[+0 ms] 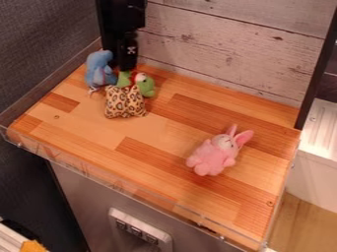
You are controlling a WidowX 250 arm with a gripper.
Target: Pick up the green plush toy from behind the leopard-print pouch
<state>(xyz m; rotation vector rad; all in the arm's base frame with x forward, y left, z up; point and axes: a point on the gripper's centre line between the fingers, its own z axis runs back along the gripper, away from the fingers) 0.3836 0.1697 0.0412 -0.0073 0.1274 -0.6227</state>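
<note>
The black gripper point(127, 58) hangs at the table's back left corner, just behind a green plush toy point(145, 85) with a bit of red and white on it. To the left of the gripper, close by, sits a blue plush toy point(99, 70). A leopard-print soft piece point(124, 102) lies in front of the green toy and up against it. Off to the right, on the front half of the table, a pink plush rabbit point(215, 153) lies with its ears toward the back right.
The wooden table point(158, 129) has a clear raised rim point(99, 173) along its front edge. A whitewashed plank wall point(223, 54) stands behind it, with a dark post point(317, 74) at the right back corner. Dark panelling rises on the left.
</note>
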